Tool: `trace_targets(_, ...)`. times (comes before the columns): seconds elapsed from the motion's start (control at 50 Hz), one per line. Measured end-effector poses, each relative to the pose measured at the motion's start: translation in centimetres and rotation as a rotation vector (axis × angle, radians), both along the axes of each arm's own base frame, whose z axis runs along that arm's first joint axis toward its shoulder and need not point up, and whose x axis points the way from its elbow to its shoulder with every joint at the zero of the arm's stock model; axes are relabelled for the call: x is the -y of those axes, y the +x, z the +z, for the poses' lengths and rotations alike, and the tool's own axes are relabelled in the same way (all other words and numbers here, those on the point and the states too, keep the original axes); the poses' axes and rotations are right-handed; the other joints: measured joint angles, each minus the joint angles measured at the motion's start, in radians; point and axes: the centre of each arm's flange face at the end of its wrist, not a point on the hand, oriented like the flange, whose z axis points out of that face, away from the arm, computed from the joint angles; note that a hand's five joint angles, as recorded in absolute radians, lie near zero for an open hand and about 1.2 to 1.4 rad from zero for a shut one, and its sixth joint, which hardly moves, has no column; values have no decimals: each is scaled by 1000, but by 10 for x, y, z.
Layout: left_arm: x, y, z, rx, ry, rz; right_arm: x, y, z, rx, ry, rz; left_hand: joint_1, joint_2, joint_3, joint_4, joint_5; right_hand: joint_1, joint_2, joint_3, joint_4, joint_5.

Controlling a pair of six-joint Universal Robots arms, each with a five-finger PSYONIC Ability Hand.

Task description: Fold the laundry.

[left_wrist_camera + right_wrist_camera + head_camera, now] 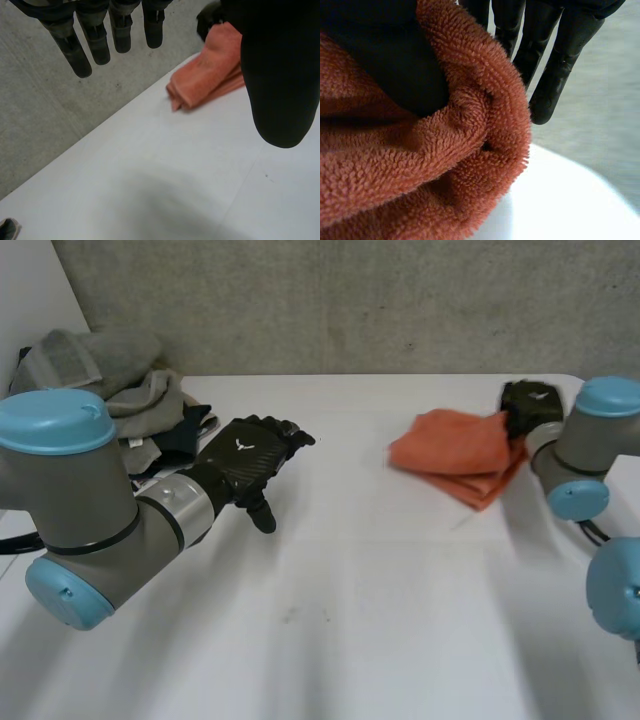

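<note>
Left hand [246, 462] was held spread, well apart from the orange towel [450, 452], whose corner was pinched by the right hand [531, 405].

Lighting's pretty soft and even here, and it seems to come from overhead. The white tabletop [400, 590] comes out bright in the head view, and the concrete wall [350, 300] behind it is a flat mid grey. The orange towel [450, 450] throws just a thin soft shadow along its near edge. The left robot hand [245, 460] picks up a slight sheen on its back. In the left wrist view its thumb [280, 75] is basically a black blob. In the right wrist view the towel's folds go dark deep inside, and the right robot hand [555, 75] has faint highlights along its fingers.
</note>
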Motion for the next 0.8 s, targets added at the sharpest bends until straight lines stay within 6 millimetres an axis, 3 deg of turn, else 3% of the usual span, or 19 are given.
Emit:
trace_targets(0.02, 0, 0, 0, 0, 1, 0, 9, -16, 6, 3, -37, -71, 0, 0, 0, 0, 0, 0, 0, 0, 0, 0)
trace_targets(0.12, -1, 0, -1, 2, 4, 1, 22, -42, 13, 9, -89, -173, 0, 0, 0, 0, 0, 0, 0, 2, 0, 13)
trace_targets(0.16, -2, 0, -2, 4, 8, 1, 31, -68, 17, 12, -125, -257, 0, 0, 0, 0, 0, 0, 0, 2, 0, 14)
trace_targets(0.2, -2, 1, -3, 5, 10, 1, 33, -75, 18, 13, -132, -278, 0, 0, 0, 0, 0, 0, 0, 2, 0, 14)
trace_targets(0.22, -2, 1, -3, 6, 12, 2, 39, -94, 19, 13, -148, -335, 0, 0, 0, 0, 0, 0, 0, 2, 0, 14)
trace_targets(0.32, -3, 1, -4, 7, 14, 2, 45, -123, 17, 13, -165, -421, 0, 0, 0, 0, 0, 0, 0, 2, 0, 14)
trace_targets(0.52, -4, 0, -3, 6, 13, 0, 47, -149, 4, 8, -146, -522, 0, 0, 0, 0, 0, 0, 0, 2, 0, 14)
trace_targets(0.8, -13, -5, 13, -23, -20, -22, 37, -157, -19, -2, -55, -604, 0, 0, 0, 0, 0, 0, 0, 2, 0, 14)
